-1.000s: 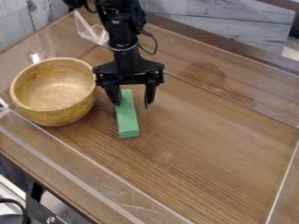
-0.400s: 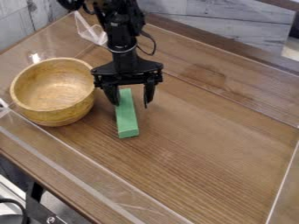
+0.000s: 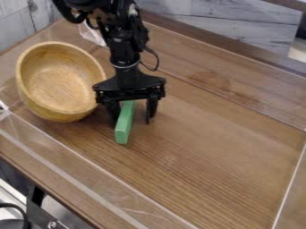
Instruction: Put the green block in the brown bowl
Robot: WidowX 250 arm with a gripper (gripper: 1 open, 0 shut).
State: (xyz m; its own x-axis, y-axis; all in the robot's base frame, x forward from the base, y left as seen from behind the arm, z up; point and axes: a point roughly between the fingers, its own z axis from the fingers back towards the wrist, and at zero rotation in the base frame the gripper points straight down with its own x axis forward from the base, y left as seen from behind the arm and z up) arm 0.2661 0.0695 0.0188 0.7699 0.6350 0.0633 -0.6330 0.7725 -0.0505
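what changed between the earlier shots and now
The gripper has come lower around the green block, its open fingers now straddling the block's far end; nothing is gripped yet. The brown bowl has changed: it now looks tipped, its inside facing the camera, and sits slightly further right. The block has turned and tipped up onto its narrow side, and it shows a bit lower in the picture.

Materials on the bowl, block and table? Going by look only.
Bowl: looks like light-brown wood, visible grain, thick rim, low sheen.
Block: solid bright green, uniform and smooth; painted wood or plastic, can't tell which.
Table: dark wood-grain top, glossy with reflections; possibly laminate or a clear cover over wood, since a transparent edge shows along the front.
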